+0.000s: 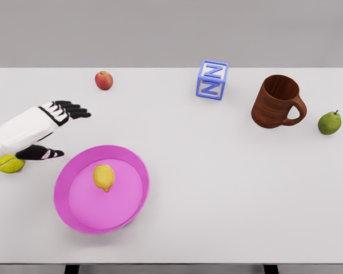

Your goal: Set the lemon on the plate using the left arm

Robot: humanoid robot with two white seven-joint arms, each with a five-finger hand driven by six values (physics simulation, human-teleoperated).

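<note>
Head view: lemon [104, 177] lying inside the pink plate [74, 171], slightly left of its centre, resting on the plate floor and clear of the rim. Left hand [52, 128] hovering above the table [217, 188] to the upper left of the plate, fingers [74, 110] spread and relaxed, thumb apart below them, grasping nothing. Appearing, as a judgement, to be at the closing step: placement looking done, hand standing off from the plate. Calling next only for a clean pull-back of the arm toward the left edge, kept high enough to avoid brushing the plate rim.

Noting a yellow-green ball [10, 164] lying just under the forearm near the left table edge, close enough to be knocked on a low retreat. Red apple [103, 80] sitting beyond the fingertips, well apart. Letter block [212, 80], brown mug [276, 101] and green pear [329, 123] standing across the far right, well away from the working side. Wide bare surface lying right of the plate; plate itself sitting near the front edge though not overhanging. Right arm not showing anywhere in this view
</note>
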